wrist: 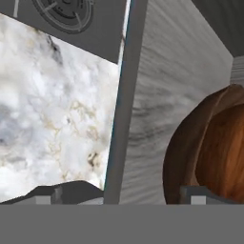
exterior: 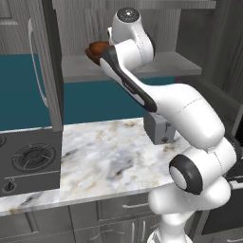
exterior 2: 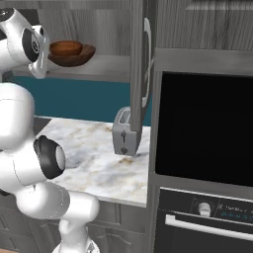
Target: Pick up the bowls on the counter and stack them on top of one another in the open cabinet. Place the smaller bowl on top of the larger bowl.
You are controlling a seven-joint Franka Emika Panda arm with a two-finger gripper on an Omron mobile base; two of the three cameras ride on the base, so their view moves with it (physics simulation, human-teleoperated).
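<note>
The smaller bowl (exterior 2: pixel 65 47), reddish-brown, sits inside the larger bowl (exterior 2: pixel 75 59), dark brown, on the shelf (exterior 2: pixel 111 66) of the open cabinet. In the left base view the smaller bowl (exterior: pixel 98 46) peeks out just left of my wrist. The hand view has the larger bowl (wrist: pixel 183 157) and the smaller bowl (wrist: pixel 224 152) at the right edge, seen from above the shelf (wrist: pixel 162 95). My gripper (wrist: pixel 125 194) is open, its fingers spread wide. One fingertip (wrist: pixel 202 192) lies against the bowls' rims and the other is over the counter (wrist: pixel 52 105).
The open cabinet door (exterior: pixel 47 71) with its curved handle (exterior: pixel 34 66) hangs left of the shelf. A grey toaster (exterior 2: pixel 123 132) stands on the marble counter (exterior: pixel 104 156). The stovetop (exterior: pixel 28 159) is at the left, and a black wall oven (exterior 2: pixel 202 123) at the right.
</note>
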